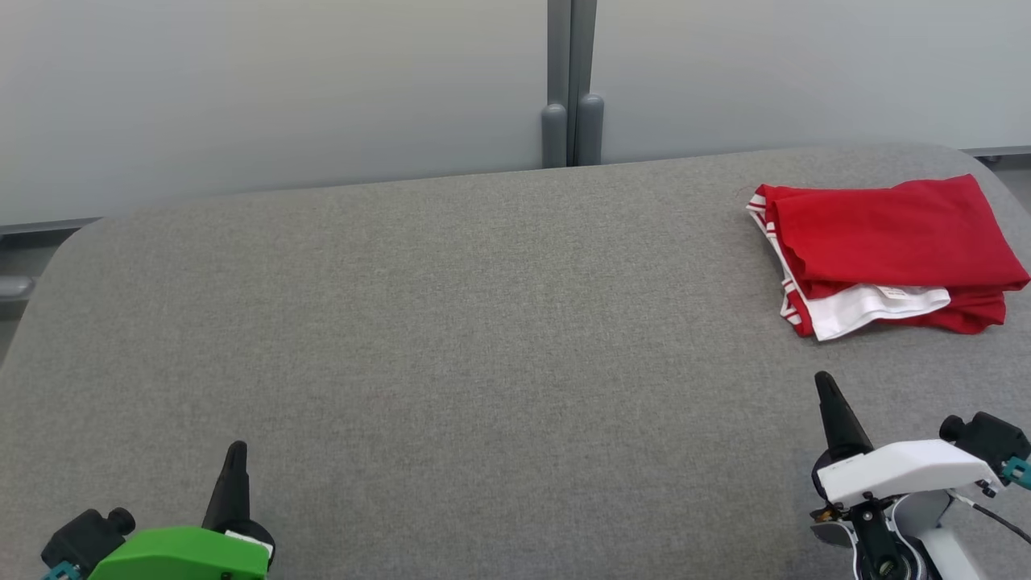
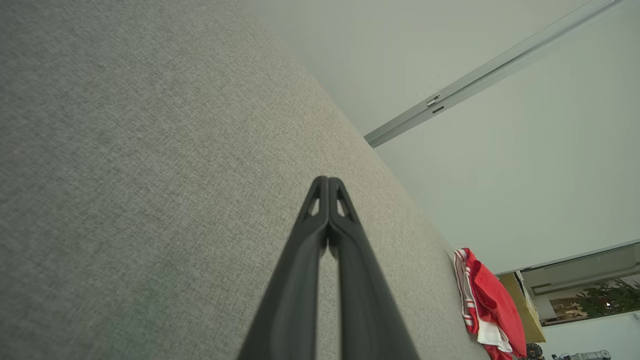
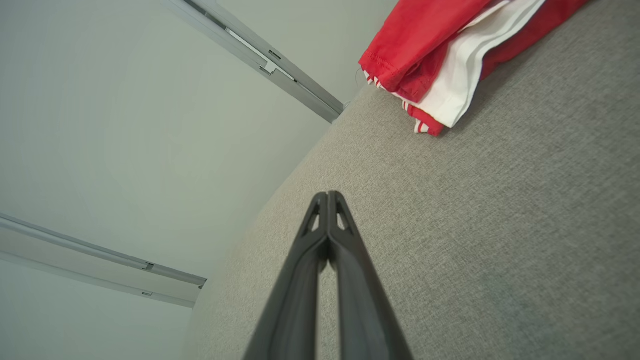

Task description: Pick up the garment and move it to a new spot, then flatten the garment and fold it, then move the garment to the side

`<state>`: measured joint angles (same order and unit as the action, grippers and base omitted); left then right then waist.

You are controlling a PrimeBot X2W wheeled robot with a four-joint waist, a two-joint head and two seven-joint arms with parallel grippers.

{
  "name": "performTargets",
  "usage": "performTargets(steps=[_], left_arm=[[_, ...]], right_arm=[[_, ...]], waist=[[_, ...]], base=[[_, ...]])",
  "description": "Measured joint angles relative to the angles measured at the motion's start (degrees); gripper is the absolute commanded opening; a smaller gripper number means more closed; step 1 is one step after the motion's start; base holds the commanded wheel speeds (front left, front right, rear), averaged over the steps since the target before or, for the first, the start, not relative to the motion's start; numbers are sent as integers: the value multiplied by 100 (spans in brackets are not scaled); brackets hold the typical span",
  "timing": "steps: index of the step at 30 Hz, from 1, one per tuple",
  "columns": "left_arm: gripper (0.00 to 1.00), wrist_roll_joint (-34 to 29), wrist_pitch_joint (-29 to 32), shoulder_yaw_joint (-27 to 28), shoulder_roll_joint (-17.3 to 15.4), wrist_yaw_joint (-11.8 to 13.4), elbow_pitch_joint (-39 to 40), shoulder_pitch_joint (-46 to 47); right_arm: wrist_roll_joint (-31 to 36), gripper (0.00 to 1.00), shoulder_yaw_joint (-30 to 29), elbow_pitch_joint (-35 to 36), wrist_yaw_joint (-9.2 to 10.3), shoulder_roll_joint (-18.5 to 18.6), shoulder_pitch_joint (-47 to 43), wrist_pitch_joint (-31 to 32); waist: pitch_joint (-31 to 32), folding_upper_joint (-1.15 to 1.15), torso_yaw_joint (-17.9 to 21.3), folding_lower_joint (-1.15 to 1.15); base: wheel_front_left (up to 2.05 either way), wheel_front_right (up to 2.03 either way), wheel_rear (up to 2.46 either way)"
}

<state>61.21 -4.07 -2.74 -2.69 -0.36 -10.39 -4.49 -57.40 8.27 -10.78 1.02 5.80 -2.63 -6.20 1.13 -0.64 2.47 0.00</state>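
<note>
The garment (image 1: 886,242) lies in a folded stack of red layers at the far right of the grey worktop (image 1: 451,338), close to its rounded right edge, with a white band (image 1: 878,306) poking out along the near side. Both hands are empty. The left hand (image 1: 235,455) sits at the near left, well apart from the garment, and the right hand (image 1: 826,383) is near it but short of the band. Each has its fingers pressed together, with nothing between them.

The main risk is position. The garment is so near the edge that a sideways shove from the right hand could slide it over the rim. A hand that goes in with its fingers pressed together would do exactly that, pushing the cloth rather than gripping it, so the fingers need to spread before contact.

The stack is the second risk. A pinch that takes only the top red layer or the loose white band would probably peel the fold open as it lifts, and the rest would trail or drop in a heap.

The worktop is itself cloth-covered, so tips driven down too hard may catch the weave along with the garment and drag.

If both hands are needed, the left has to reach right across, and it could crowd or knock the right arm on the way.
</note>
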Motion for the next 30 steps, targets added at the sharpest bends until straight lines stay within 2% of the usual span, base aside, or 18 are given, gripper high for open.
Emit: performTargets(steps=[30], left_arm=[[0,1970,535,315,-9,-376,-275,416]], right_arm=[[-2387,0,-639,-210,-411,-3,263,500]], waist=[[-81,0,-154,0]], base=[[0,0,0]])
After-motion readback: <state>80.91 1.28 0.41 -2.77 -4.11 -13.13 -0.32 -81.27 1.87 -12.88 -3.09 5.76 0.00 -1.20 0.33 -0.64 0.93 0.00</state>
